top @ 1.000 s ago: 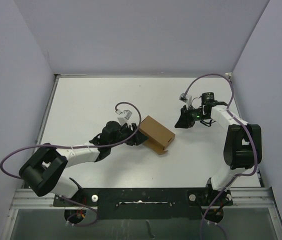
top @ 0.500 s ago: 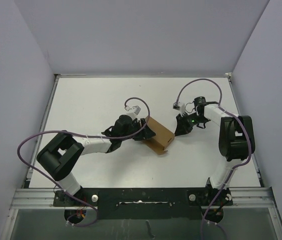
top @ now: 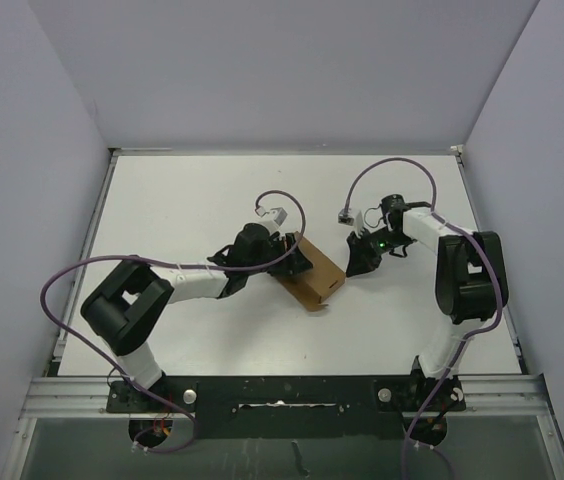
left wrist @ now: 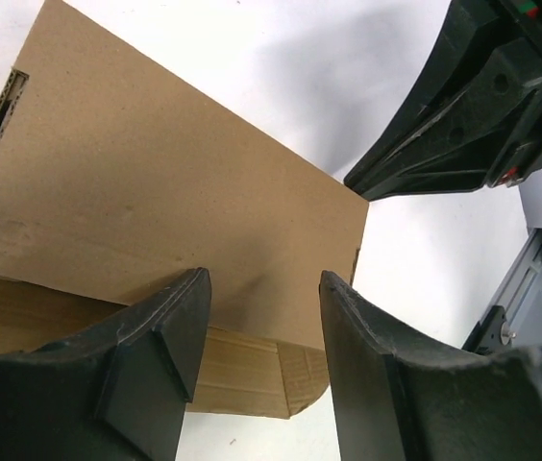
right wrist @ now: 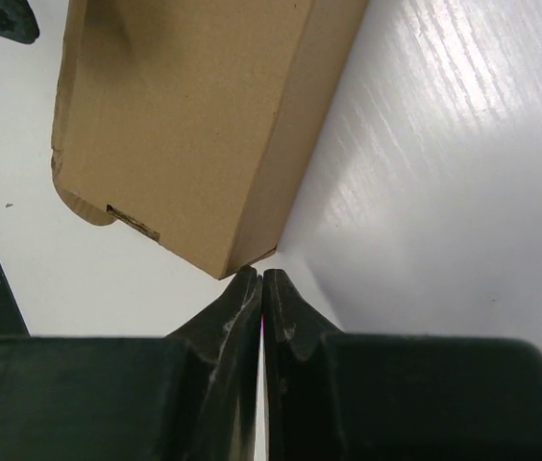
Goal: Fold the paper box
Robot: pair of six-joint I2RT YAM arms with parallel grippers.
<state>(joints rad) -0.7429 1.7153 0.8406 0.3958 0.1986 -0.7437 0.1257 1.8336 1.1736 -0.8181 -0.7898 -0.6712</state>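
The white worktop (top: 182, 200) carries the paper box (top: 314, 272) near its centre, a brown cardboard carton lying slantwise with a loose flap at its 6 o'clock end. My left gripper (left wrist: 263, 288) sits at the carton's 10 o'clock side, jaws well apart over the top panel and gripping nothing. My right gripper (right wrist: 258, 279) is at 3 o'clock, jaws pressed together and empty, tips just at a lower corner. I judge that if I push there unbraced, the carton may skid, spin, or dent at that corner.
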